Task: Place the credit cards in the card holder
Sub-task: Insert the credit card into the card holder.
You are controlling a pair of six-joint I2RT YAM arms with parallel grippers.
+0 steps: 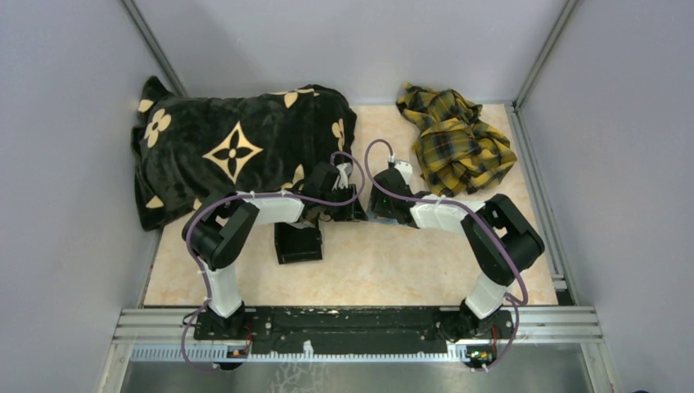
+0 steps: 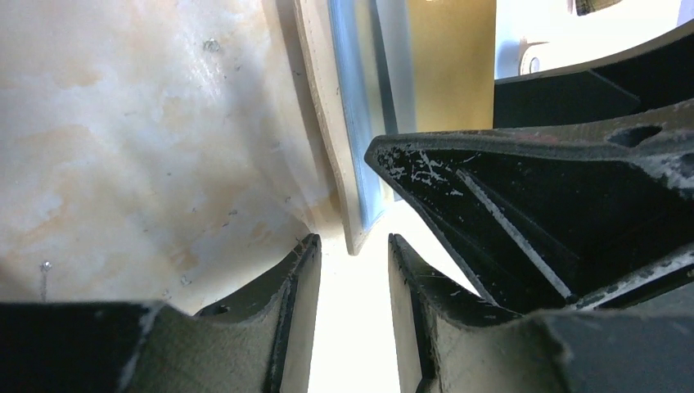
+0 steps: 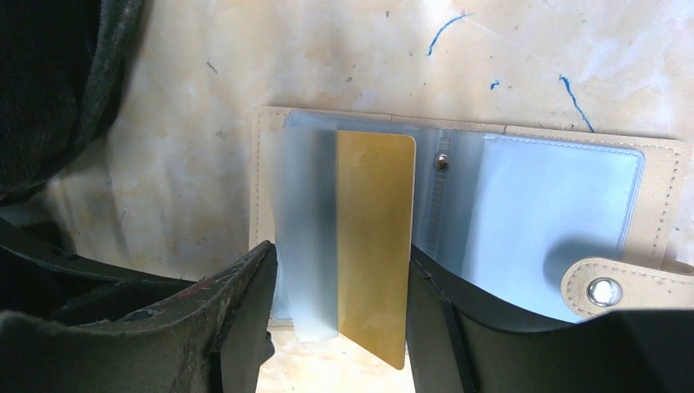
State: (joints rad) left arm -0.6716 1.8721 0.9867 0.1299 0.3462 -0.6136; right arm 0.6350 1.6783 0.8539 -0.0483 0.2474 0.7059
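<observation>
The tan card holder [image 3: 263,164] lies open on the table, its clear sleeves [image 3: 556,205] facing up and its snap tab [image 3: 610,288] at the right. A gold card [image 3: 375,237] stands partly inside a frosted sleeve, its lower corner lifted off the table. My right gripper [image 3: 340,254] has a finger on each side of the card and sleeve and holds the card by its long edges. My left gripper [image 2: 352,241] is open and empty, its tips just short of the holder's raised tan edge [image 2: 323,123]. In the top view both grippers [image 1: 353,205] [image 1: 378,209] meet mid-table and hide the holder.
A black tray [image 1: 297,243] lies just in front of the left gripper. A black blanket with tan flowers [image 1: 237,155] fills the back left. A yellow plaid cloth [image 1: 454,135] lies at the back right. Walls close in on three sides.
</observation>
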